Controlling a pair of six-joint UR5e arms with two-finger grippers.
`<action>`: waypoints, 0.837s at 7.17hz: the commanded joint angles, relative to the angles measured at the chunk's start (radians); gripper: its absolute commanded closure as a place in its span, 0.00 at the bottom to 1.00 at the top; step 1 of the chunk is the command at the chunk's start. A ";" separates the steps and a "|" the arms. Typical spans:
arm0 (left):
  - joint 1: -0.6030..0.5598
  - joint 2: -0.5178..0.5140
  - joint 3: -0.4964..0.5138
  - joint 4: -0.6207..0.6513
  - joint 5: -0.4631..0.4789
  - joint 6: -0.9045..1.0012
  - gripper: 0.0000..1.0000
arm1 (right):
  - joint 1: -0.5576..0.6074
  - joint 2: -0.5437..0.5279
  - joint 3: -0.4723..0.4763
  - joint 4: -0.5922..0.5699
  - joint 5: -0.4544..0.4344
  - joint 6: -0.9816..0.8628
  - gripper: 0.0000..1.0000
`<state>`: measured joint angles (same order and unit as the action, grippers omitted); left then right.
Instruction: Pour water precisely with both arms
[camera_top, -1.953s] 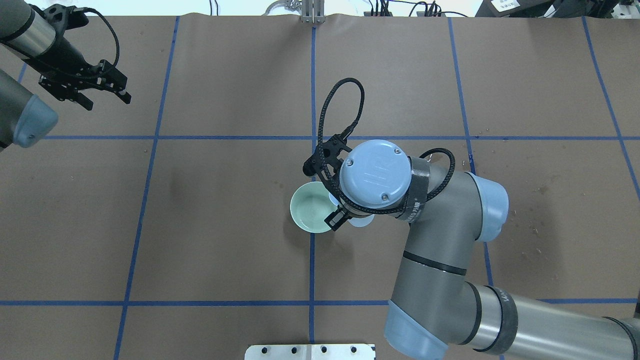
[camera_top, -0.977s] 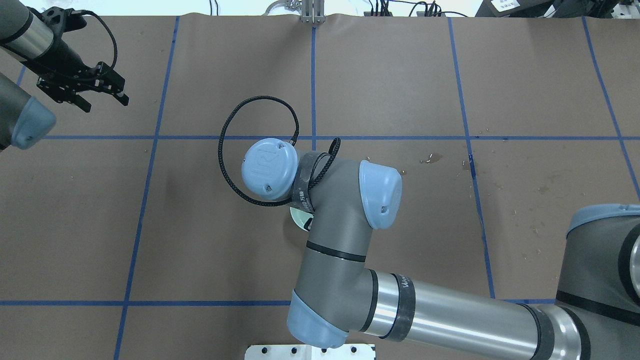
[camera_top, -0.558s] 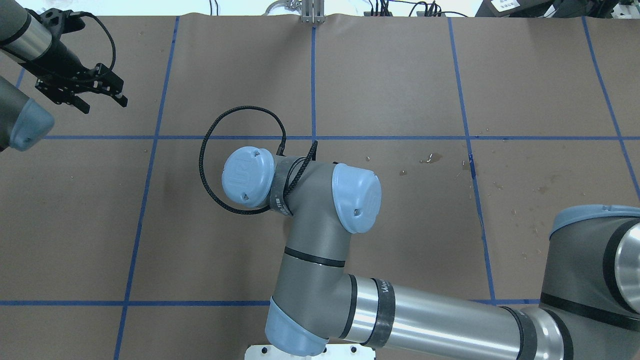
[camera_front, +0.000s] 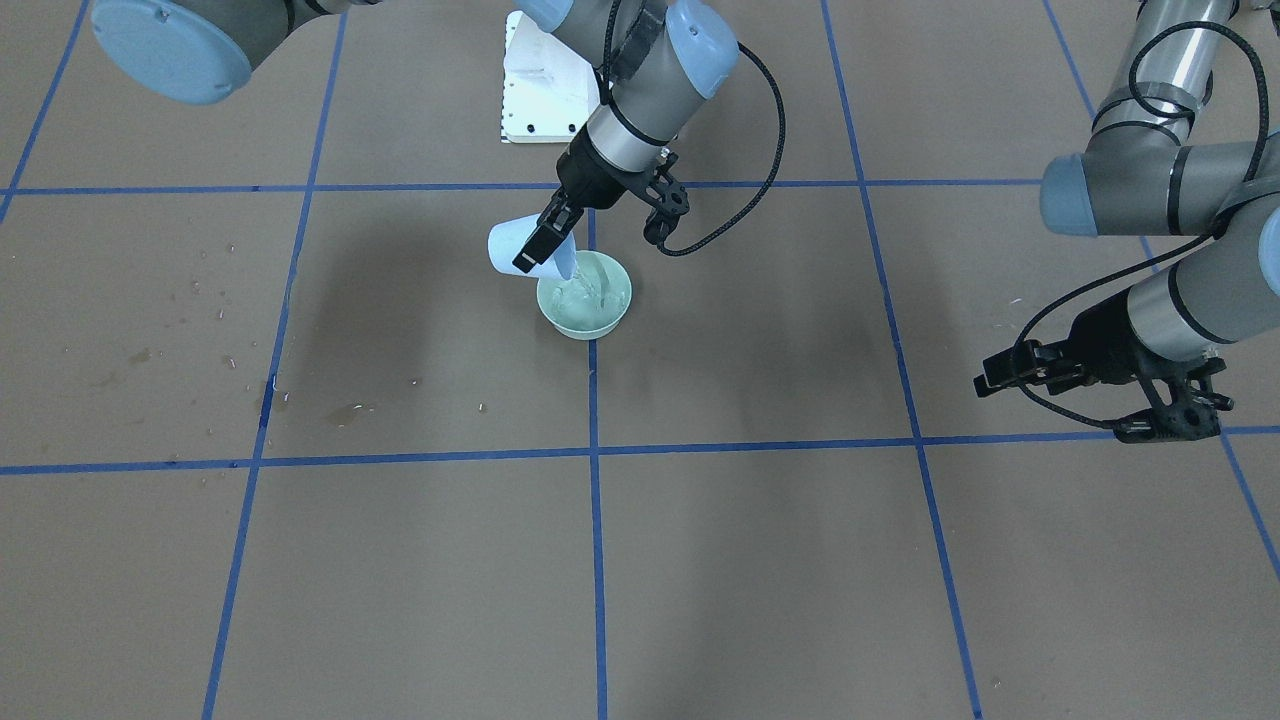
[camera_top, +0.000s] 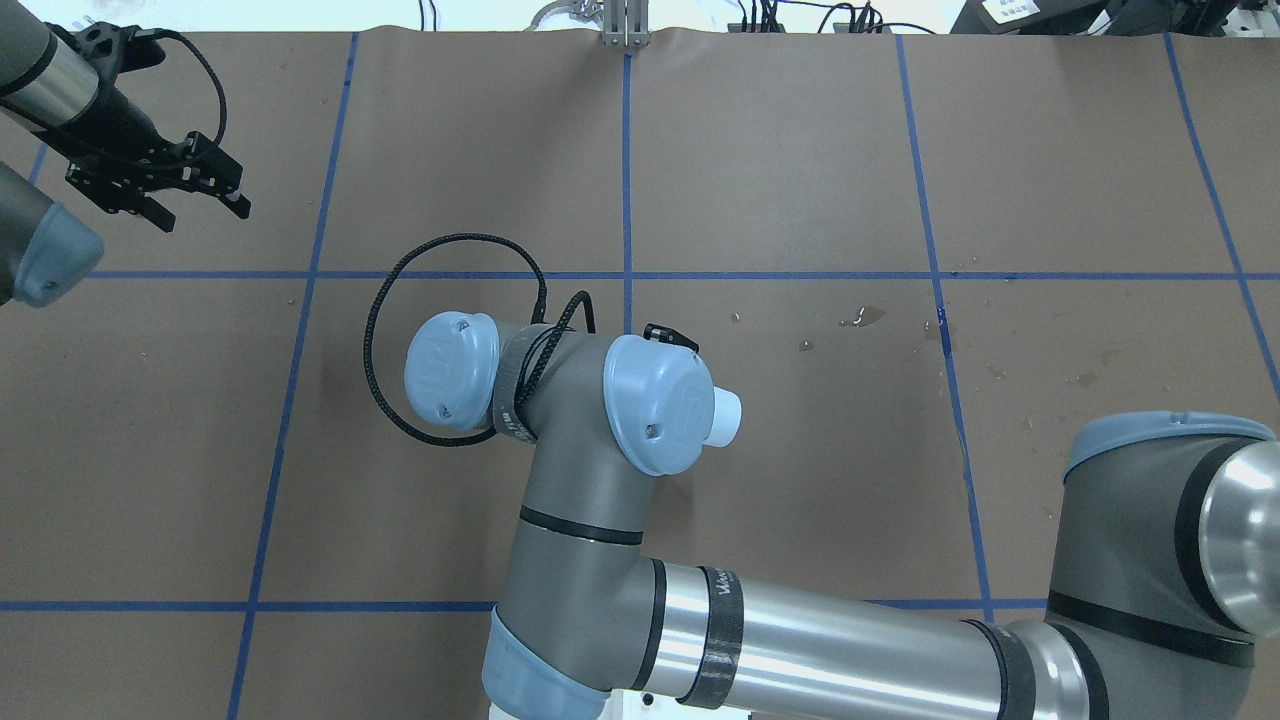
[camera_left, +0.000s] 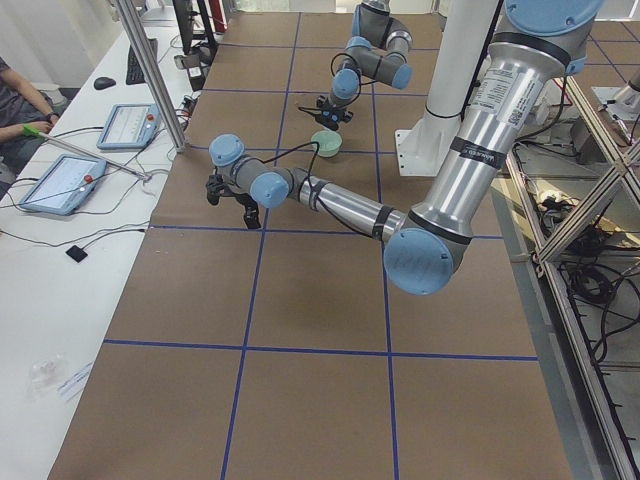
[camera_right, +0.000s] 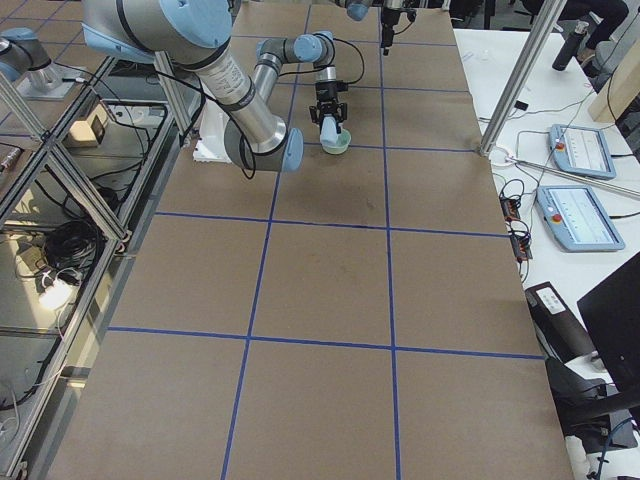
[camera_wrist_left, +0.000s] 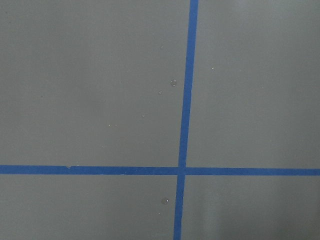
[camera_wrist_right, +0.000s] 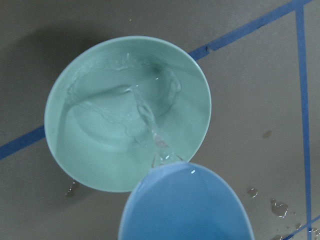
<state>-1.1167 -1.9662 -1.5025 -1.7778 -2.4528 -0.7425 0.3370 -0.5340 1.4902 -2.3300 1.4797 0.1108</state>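
Observation:
My right gripper (camera_front: 545, 238) is shut on a pale blue cup (camera_front: 518, 247) and holds it tilted over a mint green bowl (camera_front: 586, 305) near the table's middle. In the right wrist view a thin clear stream of water (camera_wrist_right: 150, 125) runs from the cup's (camera_wrist_right: 185, 210) lip into the bowl (camera_wrist_right: 75, 160), where it ripples. In the overhead view only the cup's base (camera_top: 726, 416) shows; the right arm hides the bowl. My left gripper (camera_top: 203, 213) is open and empty, far off to my left, and also shows in the front view (camera_front: 1055, 408).
Small water drops lie on the brown paper (camera_front: 350, 410), also in the overhead view (camera_top: 865, 318). Blue tape lines grid the table; one crossing (camera_wrist_left: 181, 170) lies under my left wrist. The white pedestal plate (camera_front: 540, 90) stands just behind the bowl.
The right arm's wrist has swung left over the bowl and tipped the cup, so the arm now hides the bowl. The left gripper has barely moved.

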 joint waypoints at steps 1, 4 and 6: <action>0.000 0.001 -0.002 0.000 0.000 0.000 0.01 | -0.010 0.003 -0.007 -0.041 -0.042 -0.037 0.78; 0.000 0.003 -0.012 0.003 0.000 -0.001 0.01 | -0.018 0.031 -0.034 -0.083 -0.073 -0.074 0.78; -0.002 0.004 -0.015 0.005 -0.015 -0.002 0.01 | -0.024 0.048 -0.048 -0.095 -0.084 -0.076 0.78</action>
<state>-1.1171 -1.9631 -1.5163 -1.7740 -2.4569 -0.7438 0.3166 -0.4972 1.4504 -2.4180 1.4023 0.0374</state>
